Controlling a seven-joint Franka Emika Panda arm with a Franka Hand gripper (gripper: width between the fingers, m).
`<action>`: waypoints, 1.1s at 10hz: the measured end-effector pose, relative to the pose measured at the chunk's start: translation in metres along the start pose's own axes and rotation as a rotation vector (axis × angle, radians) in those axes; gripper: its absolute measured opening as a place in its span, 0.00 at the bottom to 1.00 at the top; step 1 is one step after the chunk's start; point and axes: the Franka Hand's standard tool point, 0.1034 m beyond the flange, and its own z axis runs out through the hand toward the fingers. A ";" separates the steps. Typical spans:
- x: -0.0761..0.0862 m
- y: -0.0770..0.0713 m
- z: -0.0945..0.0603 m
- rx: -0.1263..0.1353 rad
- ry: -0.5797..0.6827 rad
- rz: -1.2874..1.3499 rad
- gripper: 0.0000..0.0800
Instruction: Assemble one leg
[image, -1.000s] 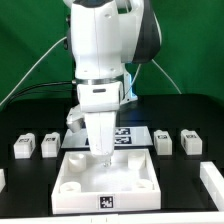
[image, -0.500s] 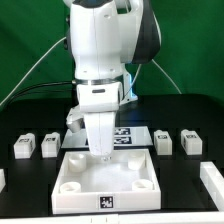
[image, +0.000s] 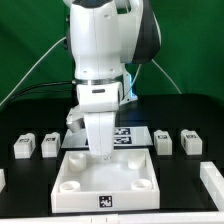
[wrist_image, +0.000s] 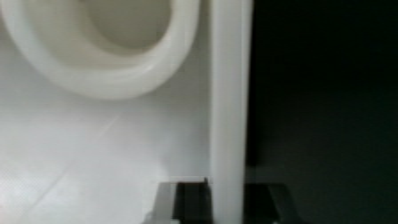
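Note:
The large white square panel (image: 108, 172) with round corner sockets lies at the front of the table. My gripper (image: 103, 154) stands at the panel's far rim. In the wrist view the two dark fingers (wrist_image: 192, 202) sit tight on either side of the panel's upright white rim (wrist_image: 228, 100), with a round socket (wrist_image: 107, 40) beside it. My gripper (wrist_image: 228, 198) is shut on that rim. The legs are small white tagged blocks: two at the exterior view's left (image: 24, 146) (image: 49, 144) and two at its right (image: 163, 141) (image: 190, 141). None is held.
The marker board (image: 128, 135) lies flat just behind the panel, partly hidden by my gripper. White pieces show at the exterior view's right edge (image: 213, 180) and left edge (image: 2, 180). A cable runs over the black table behind the arm.

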 end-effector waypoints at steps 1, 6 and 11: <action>0.000 0.000 0.000 0.000 0.000 0.000 0.07; 0.024 0.025 0.001 -0.014 0.009 -0.002 0.07; 0.067 0.054 0.002 -0.042 0.033 0.002 0.07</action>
